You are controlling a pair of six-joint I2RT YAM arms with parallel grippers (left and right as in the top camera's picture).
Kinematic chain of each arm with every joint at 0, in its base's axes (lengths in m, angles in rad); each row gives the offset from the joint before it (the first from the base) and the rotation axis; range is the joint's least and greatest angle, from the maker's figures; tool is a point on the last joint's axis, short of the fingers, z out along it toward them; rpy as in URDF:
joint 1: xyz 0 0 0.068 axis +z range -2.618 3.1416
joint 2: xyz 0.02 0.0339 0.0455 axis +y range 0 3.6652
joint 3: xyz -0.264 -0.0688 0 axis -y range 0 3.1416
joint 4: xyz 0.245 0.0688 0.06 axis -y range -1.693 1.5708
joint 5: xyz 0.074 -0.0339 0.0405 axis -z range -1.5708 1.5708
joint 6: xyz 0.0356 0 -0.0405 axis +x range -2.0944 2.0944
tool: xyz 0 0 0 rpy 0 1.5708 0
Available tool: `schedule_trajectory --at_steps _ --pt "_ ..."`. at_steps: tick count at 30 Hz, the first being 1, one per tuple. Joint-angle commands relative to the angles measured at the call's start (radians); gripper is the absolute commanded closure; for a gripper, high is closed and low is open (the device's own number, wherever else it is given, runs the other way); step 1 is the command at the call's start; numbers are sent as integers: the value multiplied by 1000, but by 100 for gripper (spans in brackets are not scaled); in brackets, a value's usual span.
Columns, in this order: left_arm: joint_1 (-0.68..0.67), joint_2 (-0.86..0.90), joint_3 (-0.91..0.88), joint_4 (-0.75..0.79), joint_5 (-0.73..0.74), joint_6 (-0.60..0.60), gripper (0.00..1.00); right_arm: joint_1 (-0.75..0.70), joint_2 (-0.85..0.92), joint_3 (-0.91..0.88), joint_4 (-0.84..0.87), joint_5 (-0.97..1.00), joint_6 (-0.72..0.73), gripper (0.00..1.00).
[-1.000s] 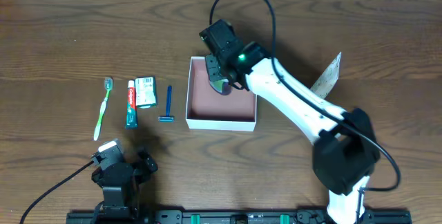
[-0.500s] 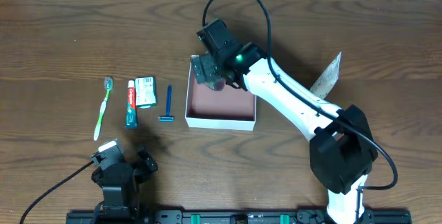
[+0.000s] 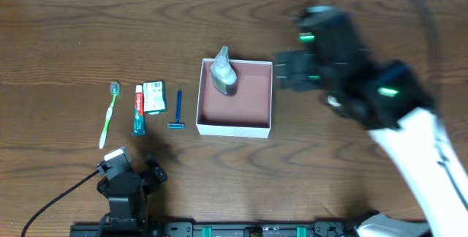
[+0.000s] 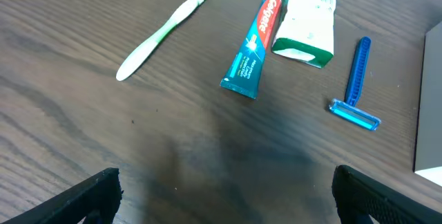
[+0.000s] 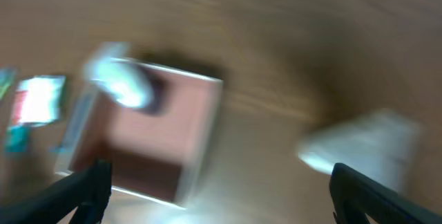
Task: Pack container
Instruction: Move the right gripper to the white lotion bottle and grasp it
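Silvery-grey pouch (image 3: 223, 74) just got dropped in the far left corner of the white pink-lined square container (image 3: 234, 128) mid wooden worktop (image 3: 73, 32), and the right hand (image 3: 287, 71) has been pulled away, spread wide and empty.

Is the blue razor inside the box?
No, the blue razor lies on the wooden table outside the container, just left of its white wall.

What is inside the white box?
One small grey packet lies in the far left corner of the container, its tip poking over the rim. The pink floor under it is hidden.
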Motion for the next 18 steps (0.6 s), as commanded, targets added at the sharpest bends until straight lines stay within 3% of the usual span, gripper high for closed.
schedule_trajectory --at_steps 1,7,13,18 --pt "-5 -6 -16 -14 -1 2 2 -141 29 -16 -75 11 53 1" --pt "-5 -6 -16 -15 -1 2 2 -280 84 -85 -87 -24 79 2" --pt "-5 -6 -16 -14 -1 2 2 -338 184 -199 27 -35 119 6" --pt "-5 -6 -16 -14 -1 2 2 -357 250 -217 39 -93 121 38"
